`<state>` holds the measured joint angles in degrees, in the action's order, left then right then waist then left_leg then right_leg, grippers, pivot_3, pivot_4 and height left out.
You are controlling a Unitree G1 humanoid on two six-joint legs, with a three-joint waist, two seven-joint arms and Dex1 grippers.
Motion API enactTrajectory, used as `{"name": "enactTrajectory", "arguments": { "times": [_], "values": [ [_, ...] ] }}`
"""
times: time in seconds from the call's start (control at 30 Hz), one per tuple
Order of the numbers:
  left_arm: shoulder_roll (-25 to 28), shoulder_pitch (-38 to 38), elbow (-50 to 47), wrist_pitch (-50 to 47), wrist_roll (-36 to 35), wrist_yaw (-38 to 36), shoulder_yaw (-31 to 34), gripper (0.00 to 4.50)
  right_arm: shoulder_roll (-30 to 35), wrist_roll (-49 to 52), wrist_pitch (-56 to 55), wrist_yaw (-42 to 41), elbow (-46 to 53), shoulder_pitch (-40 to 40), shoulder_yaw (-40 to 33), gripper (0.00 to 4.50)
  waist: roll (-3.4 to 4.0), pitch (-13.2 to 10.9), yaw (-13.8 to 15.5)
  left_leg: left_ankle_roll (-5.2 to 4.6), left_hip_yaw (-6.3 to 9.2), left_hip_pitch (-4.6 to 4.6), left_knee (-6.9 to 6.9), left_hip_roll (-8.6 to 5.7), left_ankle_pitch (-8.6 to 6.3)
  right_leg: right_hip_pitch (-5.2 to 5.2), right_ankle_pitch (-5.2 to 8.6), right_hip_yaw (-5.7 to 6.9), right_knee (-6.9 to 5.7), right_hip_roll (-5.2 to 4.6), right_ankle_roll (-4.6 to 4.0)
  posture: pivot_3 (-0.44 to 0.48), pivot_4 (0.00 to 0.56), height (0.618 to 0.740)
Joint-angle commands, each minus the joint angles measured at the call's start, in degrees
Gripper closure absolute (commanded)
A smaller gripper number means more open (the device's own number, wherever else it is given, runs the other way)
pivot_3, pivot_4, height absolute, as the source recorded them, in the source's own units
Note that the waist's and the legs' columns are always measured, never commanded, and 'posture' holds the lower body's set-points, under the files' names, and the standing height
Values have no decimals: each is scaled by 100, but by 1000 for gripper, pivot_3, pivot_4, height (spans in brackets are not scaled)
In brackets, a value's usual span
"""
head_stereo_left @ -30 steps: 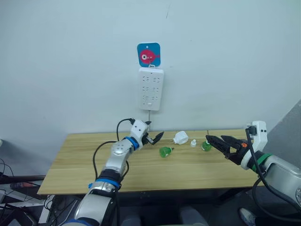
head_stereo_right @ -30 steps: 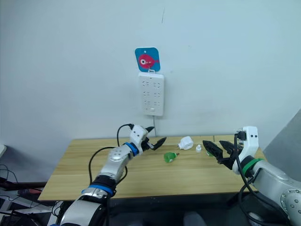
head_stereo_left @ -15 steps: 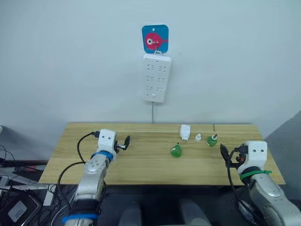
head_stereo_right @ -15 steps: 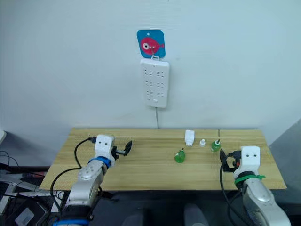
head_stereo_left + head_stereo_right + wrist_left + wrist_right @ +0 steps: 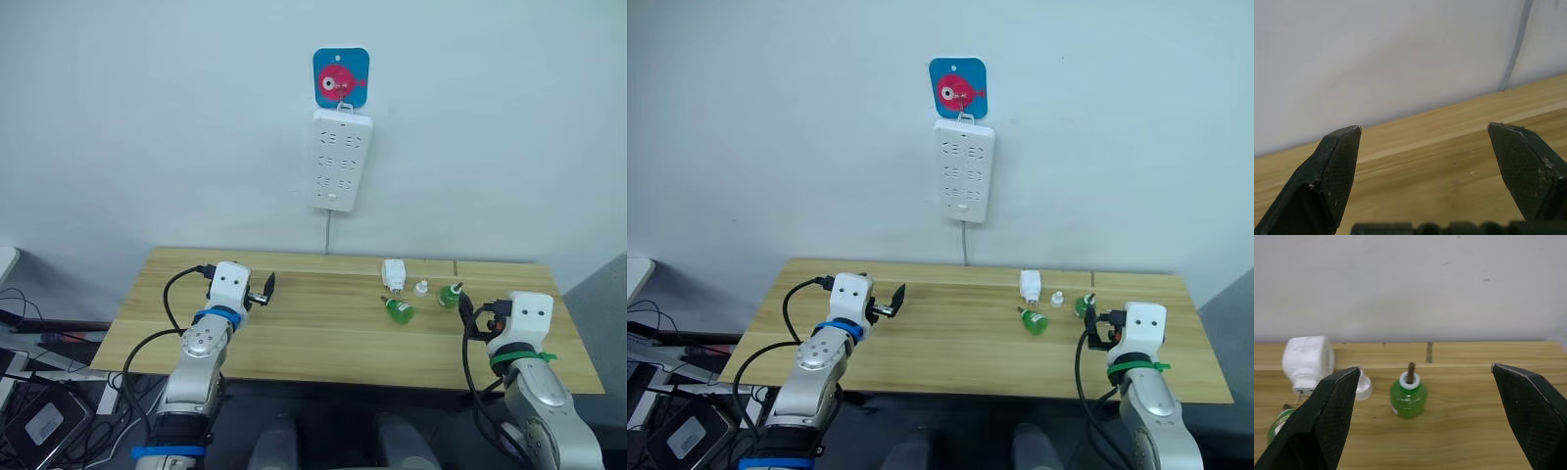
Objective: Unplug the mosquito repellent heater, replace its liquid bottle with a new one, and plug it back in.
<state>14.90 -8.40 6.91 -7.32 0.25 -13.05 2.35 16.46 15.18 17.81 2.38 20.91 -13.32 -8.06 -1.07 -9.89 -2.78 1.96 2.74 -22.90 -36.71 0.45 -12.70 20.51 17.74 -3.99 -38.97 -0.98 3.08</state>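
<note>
Mosquito repellent heater (image 5: 394, 273) unplugged, standing just right of centre on table (image 5: 294, 333) beside two green bottles awaiting swap; left gripper (image 5: 1432, 156) and right gripper (image 5: 1425, 401) wide open, empty.

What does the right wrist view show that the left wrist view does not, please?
The right wrist view shows the mosquito repellent heater, a small white cap, an upright green bottle and a second green bottle at the edge. The left wrist view shows a grey cable running down the wall. Both show the wooden table, the pale wall and an open gripper.
</note>
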Motion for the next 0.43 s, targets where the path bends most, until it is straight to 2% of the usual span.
{"name": "enactTrajectory", "arguments": {
  "times": [0.03, 0.27, 0.43],
  "values": [
    [-30, -100, 72, 180, 75, 67, -54, 17, -78, -89, -137, -16, -40, -78, -336, 0, -6, -9, -10, 0, 1, 0, 2, 0, 0, 0, 0, 1, 0, 0, 0, -71, 202, 740],
    [-154, -197, 233, 80, 179, 215, -129, 17, -207, -60, -137, -141, -232, -165, -727, 0, -7, -140, -48, 0, -1, -1, 5, 1, 0, 2, 4, -3, 2, -2, 6, -88, 234, 740],
    [34, -560, 665, -70, 171, 211, 12, 17, -261, -174, -102, -238, -359, 65, -569, 0, -13, -204, -49, 0, 0, -2, 5, 4, 0, 6, 5, 0, 2, -2, 8, -62, 215, 740]
  ]
}}
